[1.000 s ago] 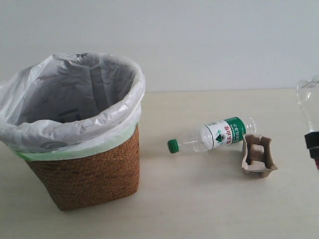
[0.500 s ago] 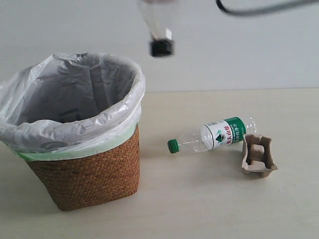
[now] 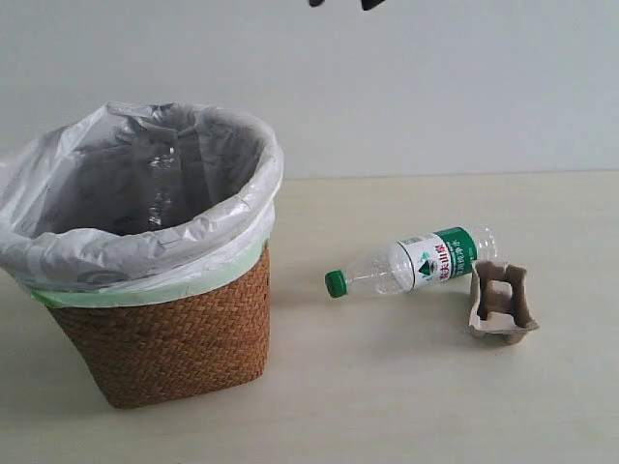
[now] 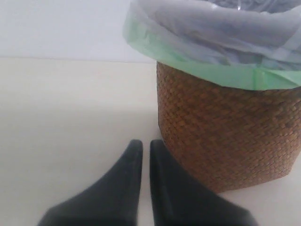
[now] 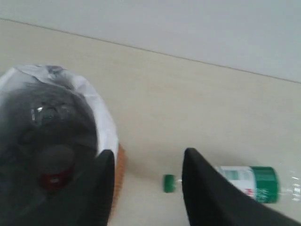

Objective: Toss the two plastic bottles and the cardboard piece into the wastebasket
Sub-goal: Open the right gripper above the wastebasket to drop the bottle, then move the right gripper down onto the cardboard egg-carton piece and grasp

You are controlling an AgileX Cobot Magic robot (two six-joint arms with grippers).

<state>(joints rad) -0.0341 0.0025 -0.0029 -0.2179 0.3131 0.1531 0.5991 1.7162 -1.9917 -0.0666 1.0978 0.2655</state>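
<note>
Since half a second earlier the red bottle [image 3: 159, 184] had moved most: then it hung cap-down in the air above the basket [image 3: 174, 338], and now it lay inside against the bag [image 3: 242, 208], its clear body showing through the liner in the exterior view and its red label low in the hollow in the right wrist view. The right gripper [image 5: 148, 153] stood high over the basket's rim with its jaws spread wide and nothing between them, which fitted a release made from directly above so the bottle would fall clear of the edge; only its dark tips showed at the top of the exterior view. The left gripper [image 4: 143, 143] was held above the table [image 3: 387, 406] just beside the basket's wicker wall, jaws pressed together and empty, probably parked out of the way. The green bottle [image 3: 411, 261] and cardboard [image 3: 501, 302] had not shifted: the bottle lay on its side well apart from the basket, cap toward it, with the cardboard touching or nearly touching its far end. One of three items looked done.
</note>
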